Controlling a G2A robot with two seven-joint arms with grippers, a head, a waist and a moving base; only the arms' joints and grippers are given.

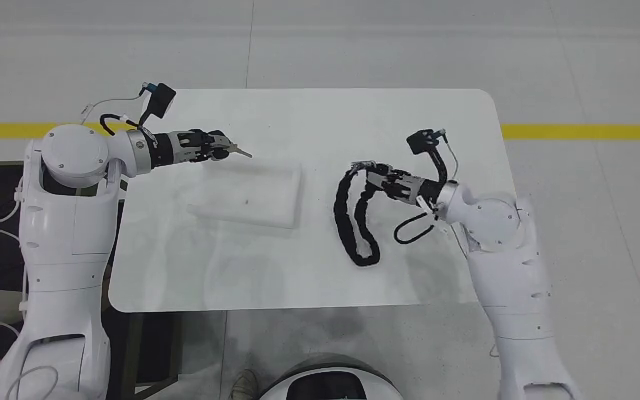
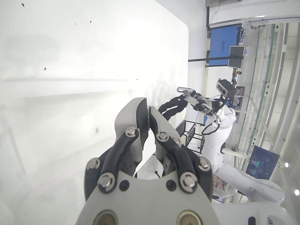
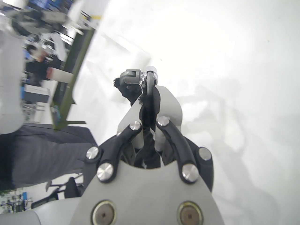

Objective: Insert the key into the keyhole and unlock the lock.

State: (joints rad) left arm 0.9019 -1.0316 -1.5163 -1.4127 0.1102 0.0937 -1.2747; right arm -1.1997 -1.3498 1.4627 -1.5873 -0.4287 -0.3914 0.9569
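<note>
My left gripper [image 1: 222,147] hovers over the table's back left, shut on a thin metal key [image 1: 241,153] that sticks out past its fingertips. In the left wrist view the key [image 2: 149,119] shows edge-on between the pads of that gripper [image 2: 148,110]. My right gripper [image 1: 380,178] is right of centre, shut on the chain lock near its head. The lock's metal body [image 3: 130,74] juts out beyond the right gripper [image 3: 148,92]. Its black sleeved chain [image 1: 355,225] hangs down in a loop onto the table. Key and lock are well apart.
A flat white slab [image 1: 250,195] lies on the white table [image 1: 300,285] between the two arms. A loose black cable [image 1: 412,230] loops off the right wrist. The table's front edge is bare.
</note>
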